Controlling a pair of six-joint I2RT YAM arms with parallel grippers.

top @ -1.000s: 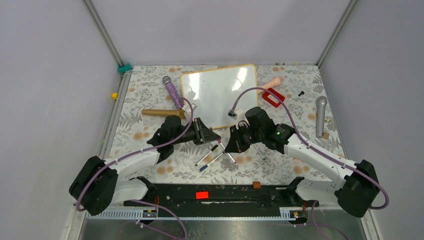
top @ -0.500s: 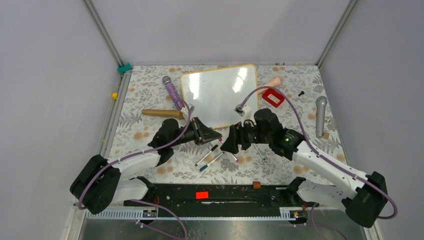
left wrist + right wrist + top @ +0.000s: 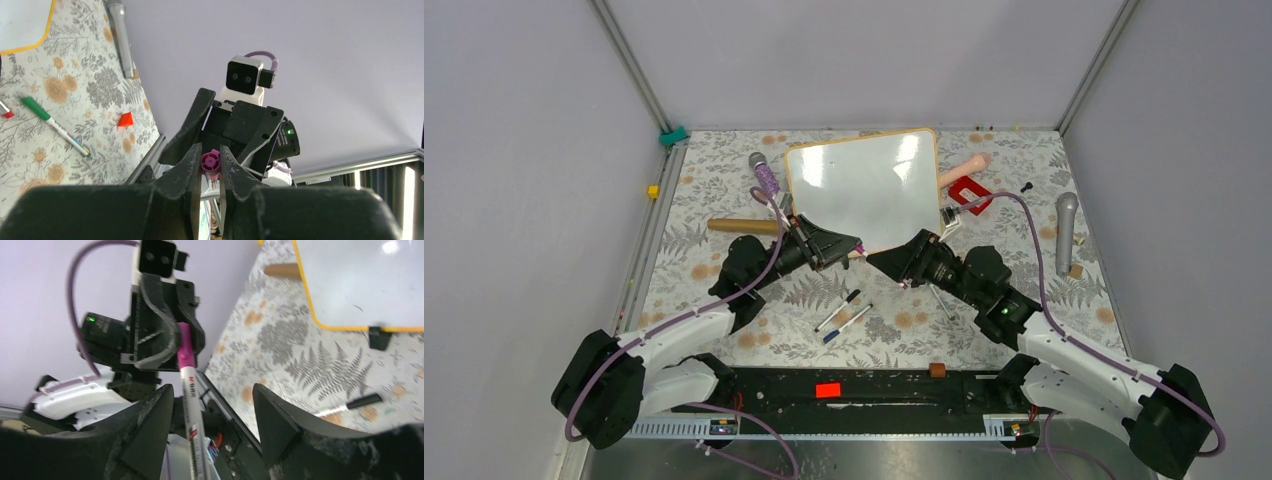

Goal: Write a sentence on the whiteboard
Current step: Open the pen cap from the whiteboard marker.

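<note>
The whiteboard (image 3: 864, 185) lies at the back middle of the table, orange-framed, and no sentence shows on its white face. My left gripper (image 3: 848, 245) hovers near its front edge, shut on the magenta cap end of a white marker (image 3: 858, 250). The left wrist view shows that cap (image 3: 210, 162) pinched between the fingers of the left gripper (image 3: 211, 150). Facing it, my right gripper (image 3: 880, 259) is open. In the right wrist view the marker's barrel (image 3: 189, 385) runs between the wide-apart jaws of the right gripper (image 3: 212, 390), near the left one.
Loose pens (image 3: 844, 310) lie in front of the grippers and a green pen (image 3: 50, 122) to the right. A purple microphone (image 3: 767, 180), a wooden handle (image 3: 744, 226), a red piece (image 3: 969, 195) and a grey microphone (image 3: 1065, 230) flank the board. A black clip (image 3: 378, 336) sits on its edge.
The right gripper has opened from shut and its arm has lifted it toward the board. The left gripper has lifted clearly toward the board, still holding the marker.
</note>
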